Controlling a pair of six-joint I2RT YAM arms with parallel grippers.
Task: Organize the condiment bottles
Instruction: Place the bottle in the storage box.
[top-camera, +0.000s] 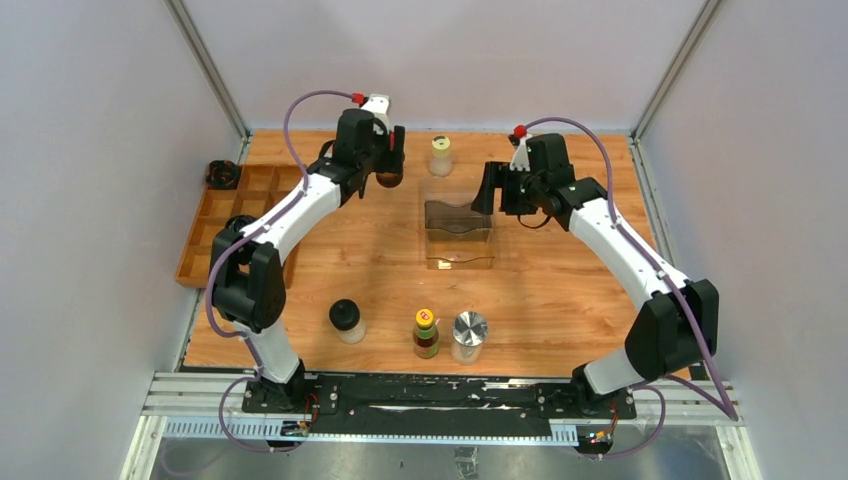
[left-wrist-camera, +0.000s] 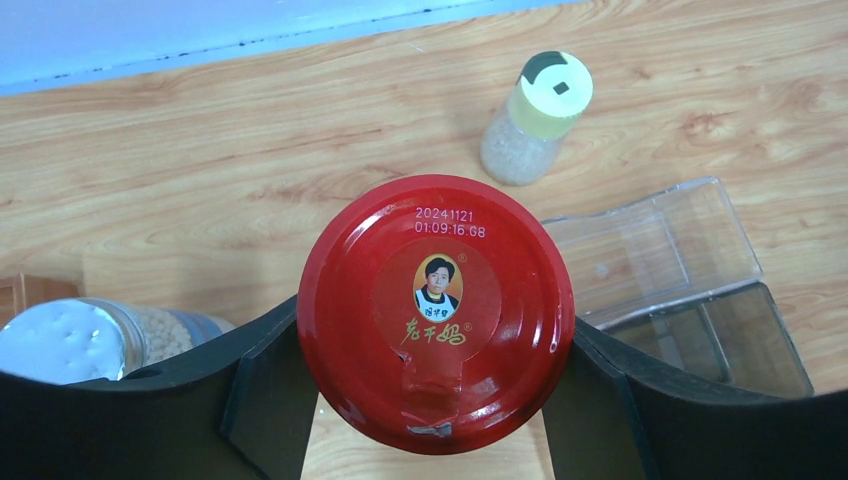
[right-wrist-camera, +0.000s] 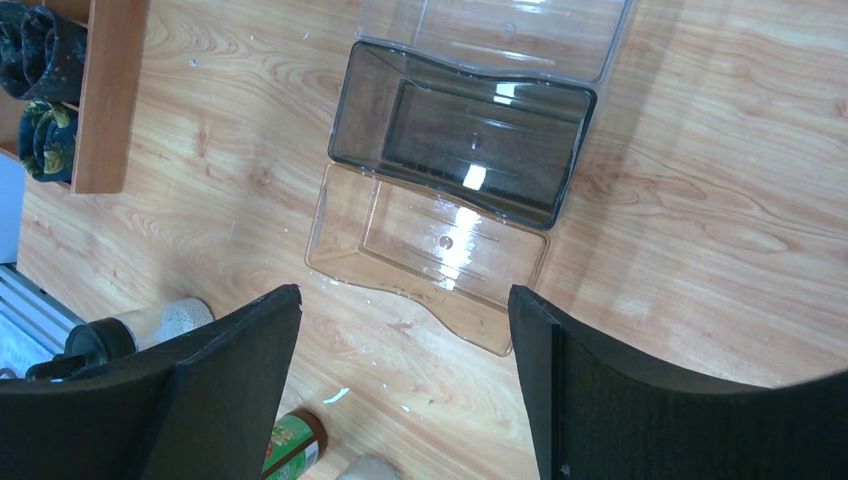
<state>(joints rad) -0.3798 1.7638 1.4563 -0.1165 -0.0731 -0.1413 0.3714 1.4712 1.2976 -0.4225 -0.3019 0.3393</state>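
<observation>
My left gripper (left-wrist-camera: 435, 335) is shut on the red-lidded dark jar (left-wrist-camera: 436, 312), one finger on each side of its lid; in the top view this gripper (top-camera: 388, 166) is at the far middle of the table. The yellow-capped shaker (top-camera: 440, 155) stands just right of it. A blue-labelled jar (left-wrist-camera: 80, 340) with a white perforated lid shows at the left wrist view's lower left. My right gripper (right-wrist-camera: 405, 297) hangs open and empty above the bins. Near the front edge stand the black-capped jar (top-camera: 346, 320), the yellow-capped brown sauce bottle (top-camera: 426, 333) and the silver-lidded jar (top-camera: 468, 336).
Three plastic bins lie side by side mid-table: a smoky one (right-wrist-camera: 462, 135) between two clear ones (right-wrist-camera: 430, 250). A wooden compartment tray (top-camera: 240, 215) sits at the left edge with black coiled bundles (right-wrist-camera: 35, 60) in it.
</observation>
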